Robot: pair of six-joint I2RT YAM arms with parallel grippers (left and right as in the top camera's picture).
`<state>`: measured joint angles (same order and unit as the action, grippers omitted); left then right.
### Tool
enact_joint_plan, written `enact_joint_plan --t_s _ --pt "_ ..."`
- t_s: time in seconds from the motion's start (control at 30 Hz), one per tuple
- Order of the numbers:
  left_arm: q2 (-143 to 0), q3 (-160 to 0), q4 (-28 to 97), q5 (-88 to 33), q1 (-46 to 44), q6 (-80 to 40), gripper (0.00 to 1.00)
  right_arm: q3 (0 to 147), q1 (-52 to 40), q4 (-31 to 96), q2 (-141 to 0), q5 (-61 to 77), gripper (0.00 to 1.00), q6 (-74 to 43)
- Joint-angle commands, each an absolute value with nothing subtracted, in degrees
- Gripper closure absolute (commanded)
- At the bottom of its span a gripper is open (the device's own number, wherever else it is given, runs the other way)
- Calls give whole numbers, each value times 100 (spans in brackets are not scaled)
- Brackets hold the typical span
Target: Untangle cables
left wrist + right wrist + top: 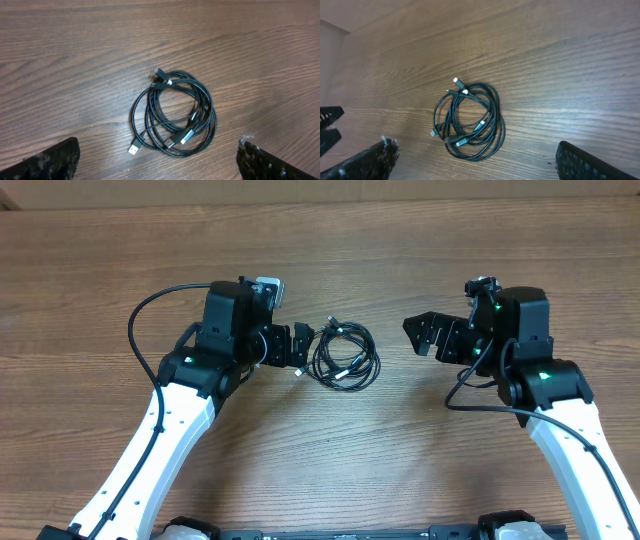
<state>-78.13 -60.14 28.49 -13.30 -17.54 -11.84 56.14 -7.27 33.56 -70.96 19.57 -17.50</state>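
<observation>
The cables (345, 358) lie as one loose black coil on the wooden table, between my two grippers. Several small plugs, some silver-tipped, poke out of the loops. My left gripper (305, 348) stands open just left of the coil, close to its edge. In the left wrist view the cables (186, 134) sit just ahead of the open left gripper (159, 152), and nothing lies between the fingers. My right gripper (413, 336) is open too, a short way right of the coil. In the right wrist view the cables (462, 141) rest ahead of the right gripper (472, 160).
The table (320, 240) is brown wood grain, with a pale wall strip along its far edge. The left gripper's fingertips (330, 125) show at the left edge of the right wrist view. Thick black arm wires (140, 320) loop beside each arm.
</observation>
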Motion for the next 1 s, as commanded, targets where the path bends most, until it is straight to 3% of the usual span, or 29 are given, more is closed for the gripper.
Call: enact_joint_plan --t_s 0.0,0.33,0.47,0.77,0.97 --pt "-7876 -6143 2897 -1328 -1767 -1153 0 5739 -873 3280 -7467 2069 0 -1977" --pt "-8051 -6121 3118 -1164 -1767 -1153 0 5739 -1559 3328 -8879 1962 1 -1979" --pt "-8193 -6123 3299 -1157 -1767 -1109 0 5739 -1787 3393 -9216 1538 15 -2016" --pt "-8379 -6123 3317 -1160 -1767 -1111 0 5734 -2523 3430 -9756 755 24 -2029" --pt "-8379 -6121 3319 -1164 -1767 -1111 0 5736 -2797 3363 -9937 -19 25 -2932"
